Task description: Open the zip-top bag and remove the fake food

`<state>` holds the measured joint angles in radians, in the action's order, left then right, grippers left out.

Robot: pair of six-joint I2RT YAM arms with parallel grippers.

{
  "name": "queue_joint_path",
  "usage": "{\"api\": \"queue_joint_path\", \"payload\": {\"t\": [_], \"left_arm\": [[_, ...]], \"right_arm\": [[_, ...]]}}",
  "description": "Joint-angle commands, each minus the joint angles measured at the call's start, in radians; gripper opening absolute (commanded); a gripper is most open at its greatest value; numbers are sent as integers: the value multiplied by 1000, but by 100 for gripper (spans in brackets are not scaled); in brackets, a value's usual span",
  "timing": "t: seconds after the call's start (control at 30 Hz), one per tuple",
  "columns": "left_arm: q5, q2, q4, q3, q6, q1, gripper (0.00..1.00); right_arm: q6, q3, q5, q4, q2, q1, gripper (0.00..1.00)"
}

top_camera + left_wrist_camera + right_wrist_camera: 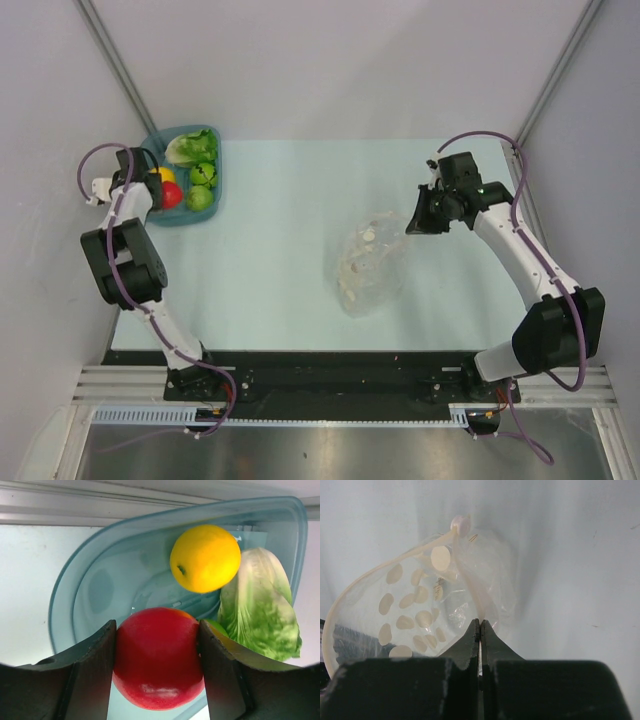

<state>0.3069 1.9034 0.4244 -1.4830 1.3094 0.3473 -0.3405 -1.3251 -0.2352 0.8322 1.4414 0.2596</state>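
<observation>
Well apart on the pale table (pixel 270 260): zip-top bag (pixel 368 270) mid-right, teal tray (pixel 212 140) in the far-left corner against the walls
Open table lies between them. The right arm bends in from the right edge, its right gripper (pixel 479 622) shut well above the table at the bag's rim strip; the bag's lower left is cut off in the wrist view. The left arm folds along the left wall. In the tray lie a lettuce leaf (pixel 260 605) and a yellow fruit (pixel 205 557); the left gripper (pixel 157 627) clamps the red piece (pixel 157 665) at the tray's rim

High overhead (two close wrist views)
</observation>
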Motion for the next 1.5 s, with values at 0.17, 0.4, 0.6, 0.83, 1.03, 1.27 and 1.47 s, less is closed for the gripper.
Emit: {"api": "queue_joint_path", "payload": {"t": [0.17, 0.4, 0.6, 0.83, 1.03, 1.27, 1.47], "left_arm": [[-52, 100, -18, -105, -24, 42, 54], [-57, 91, -16, -140, -94, 42, 97], [-118, 42, -35, -143, -168, 38, 99], [-273, 22, -65, -221, -380, -65, 100], [-408, -53, -147, -117, -349, -205, 99], [-491, -151, -219, -31, -294, -251, 100], [-447, -237, -174, -60, -386, -307, 100]], "right_arm": [[-38, -43, 40, -36, 4, 0, 0], [-38, -65, 62, -10, -13, -6, 0], [-55, -86, 85, 21, -44, -60, 0], [-100, -167, 140, 54, 10, -209, 0], [-57, -374, 74, 122, 192, -218, 0], [-34, -658, 37, 194, 434, -64, 12], [-68, -989, -7, 313, 629, 29, 70]]}}
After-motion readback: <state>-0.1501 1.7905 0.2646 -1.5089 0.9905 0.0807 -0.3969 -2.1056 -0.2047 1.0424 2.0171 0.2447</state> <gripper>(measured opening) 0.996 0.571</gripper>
